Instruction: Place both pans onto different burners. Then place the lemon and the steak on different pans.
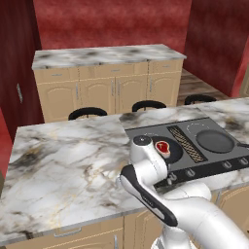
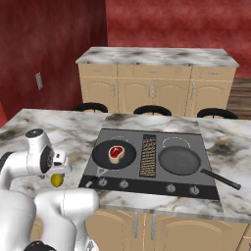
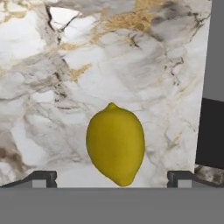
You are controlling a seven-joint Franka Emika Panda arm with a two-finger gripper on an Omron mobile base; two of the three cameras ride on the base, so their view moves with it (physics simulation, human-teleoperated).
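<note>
The lemon [image 3: 115, 143] lies on the marble counter, just left of the cooktop [image 2: 147, 188]; the right base view shows the lemon [image 2: 57, 181] under my hand. My gripper [image 3: 112, 178] hangs straight above it, open, one fingertip well clear of the fruit on each side. One black pan [image 2: 104, 158] sits on the left burner with the steak [image 2: 116, 152] in it. The other pan [image 2: 179, 160] rests on the right front burner, nothing in it, its handle pointing to the front right. In the left base view the steak [image 1: 163, 147] and the bare pan [image 1: 214, 141] show past my arm.
A ribbed vent grille [image 2: 148, 156] splits the cooktop, and knobs [image 2: 124, 184] line its front edge. A free burner ring [image 2: 177, 142] lies behind the right pan. Black stools [image 2: 152, 111] stand past the island, with a cabinet counter [image 2: 157, 56] further back.
</note>
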